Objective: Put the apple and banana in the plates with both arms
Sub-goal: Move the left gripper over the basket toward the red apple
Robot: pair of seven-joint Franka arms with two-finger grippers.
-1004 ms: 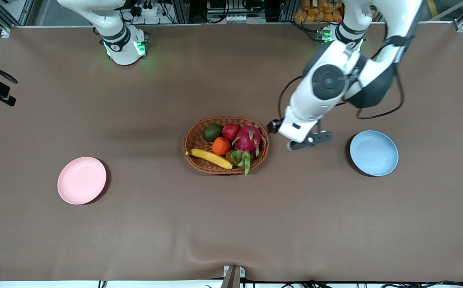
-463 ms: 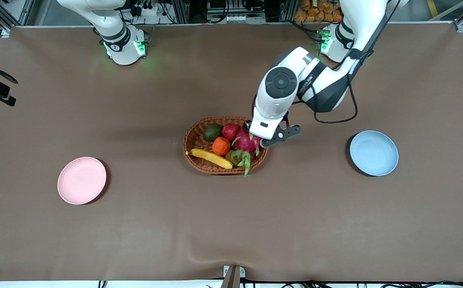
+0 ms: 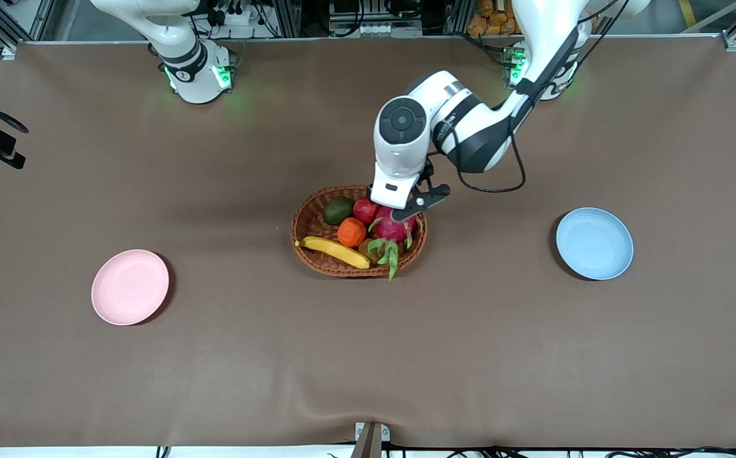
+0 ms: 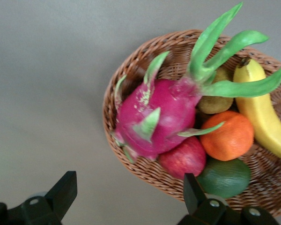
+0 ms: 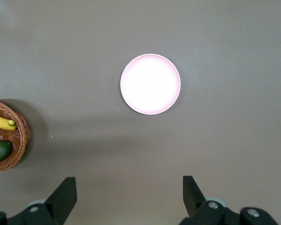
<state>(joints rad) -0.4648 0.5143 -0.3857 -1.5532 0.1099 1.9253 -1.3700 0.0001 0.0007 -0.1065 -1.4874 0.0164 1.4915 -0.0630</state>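
The red apple [image 3: 366, 208] lies in the wicker basket [image 3: 317, 257] between a green fruit and the dragon fruit; it also shows in the left wrist view [image 4: 182, 157]. The yellow banana [image 3: 334, 252] lies along the basket's rim nearest the front camera and shows in the left wrist view [image 4: 262, 112]. My left gripper [image 3: 409, 205] hangs open and empty over the basket's rim by the dragon fruit, its own view showing it [image 4: 129, 183] spread wide. My right gripper [image 5: 129, 185] is open and empty, high over the table. The pink plate [image 3: 130, 287] and blue plate [image 3: 594, 243] are empty.
The basket also holds a magenta dragon fruit [image 3: 396, 226], an orange fruit [image 3: 351, 232] and a dark green fruit [image 3: 338, 210]. The right wrist view shows the pink plate [image 5: 150, 84] and the basket's edge [image 5: 14, 140]. The right arm's base [image 3: 196, 70] stands at the table's back.
My left arm has swung from beside the blue plate across to the basket, and its gripper now hangs over the basket's rim. The fruit and plates have not moved.
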